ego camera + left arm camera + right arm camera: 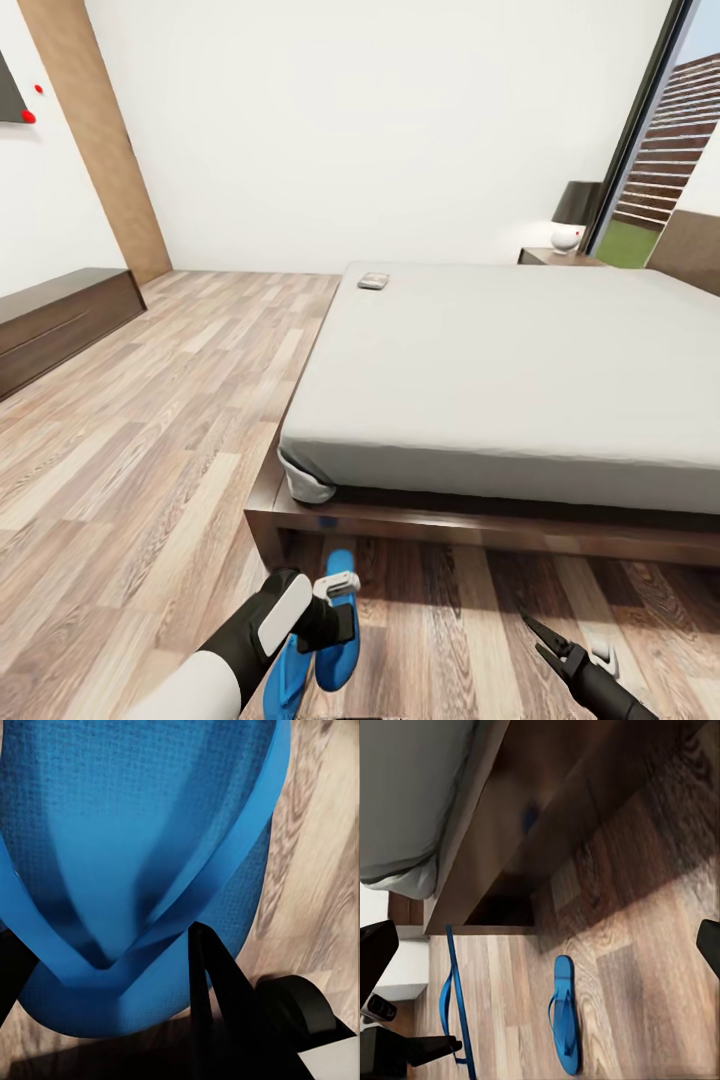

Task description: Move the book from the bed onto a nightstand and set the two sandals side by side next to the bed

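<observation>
blue rubber crowds the left wrist camera: a sandal (142,855) seen strap-side on, its toe strap meeting in a v just beside one dark finger (214,997) of the left gripper (335,600). from the head view that left hand hangs low over the floor (150,450) at the foot corner of the bed (500,370), and the fingers look closed on this sandal, which the right wrist view shows edge-on, tilted up off the planks rather than lying flat.

the second sandal (565,1016) lies flat on the floor, sole down, strap up, near the held one. its long axis runs toward the bed frame, much the same way as the held one's. so the coming move seems to turn on this: the held sandal has to come down flat just beside its mate, parallel and with toes the same way, and the left arm is plainly the nearer one for that.

the right gripper (540,632) hovers over bare floor, away from both sandals. its fingers stand spread apart at the edges of its own camera's view, holding nothing.

the book (373,280) lies flat at the far corner of the mattress, well apart from both hands. a nightstand (545,256) with a lamp (572,215) stands beyond the bed's far side.
</observation>
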Motion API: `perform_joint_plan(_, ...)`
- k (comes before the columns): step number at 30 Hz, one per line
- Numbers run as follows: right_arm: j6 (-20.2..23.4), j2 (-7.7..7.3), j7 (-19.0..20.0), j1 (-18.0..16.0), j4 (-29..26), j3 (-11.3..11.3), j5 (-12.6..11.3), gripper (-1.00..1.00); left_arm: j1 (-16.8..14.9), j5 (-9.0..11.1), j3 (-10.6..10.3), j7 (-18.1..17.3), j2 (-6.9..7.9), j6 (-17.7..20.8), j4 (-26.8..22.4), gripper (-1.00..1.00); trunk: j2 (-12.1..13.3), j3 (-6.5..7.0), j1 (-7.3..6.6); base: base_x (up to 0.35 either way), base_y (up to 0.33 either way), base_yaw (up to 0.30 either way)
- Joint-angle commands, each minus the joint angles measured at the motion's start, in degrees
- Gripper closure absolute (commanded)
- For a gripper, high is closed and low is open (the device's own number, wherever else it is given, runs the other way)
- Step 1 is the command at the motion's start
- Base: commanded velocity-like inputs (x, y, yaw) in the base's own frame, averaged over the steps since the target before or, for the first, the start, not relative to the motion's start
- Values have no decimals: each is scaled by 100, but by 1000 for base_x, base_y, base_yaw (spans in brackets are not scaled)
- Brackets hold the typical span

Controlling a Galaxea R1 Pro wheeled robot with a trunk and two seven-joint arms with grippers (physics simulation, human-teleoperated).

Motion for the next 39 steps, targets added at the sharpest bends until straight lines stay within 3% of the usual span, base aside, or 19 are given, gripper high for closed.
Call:
perform_joint_plan(1,58,-4,16,-4,-2,28,-61,-100,-3,56,-20,67,3,8,-17,100,-4,-28,1,0,0,0)
perform_joint_plan(24,57,-17,237,-4,-21,29,-61,-100,-3,35,-26,70,-3,-21,-225,100,-35,-537,60,0,0,0)
perform_joint_plan(31,30,-14,262,-4,-21,25,-61,-100,-3,25,-30,102,-3,-15,-570,100,-44,-692,79,0,0,0)
perform_joint_plan(35,27,-14,267,-4,-21,24,-61,-100,-6,-81,-35,109,2,-15,-697,100,-49,-781,89,0,0,0)
perform_joint_plan(39,27,-14,269,-4,-21,21,-61,-100,-10,-319,-36,111,3,-13,-735,100,-55,-870,99,0,0,0)
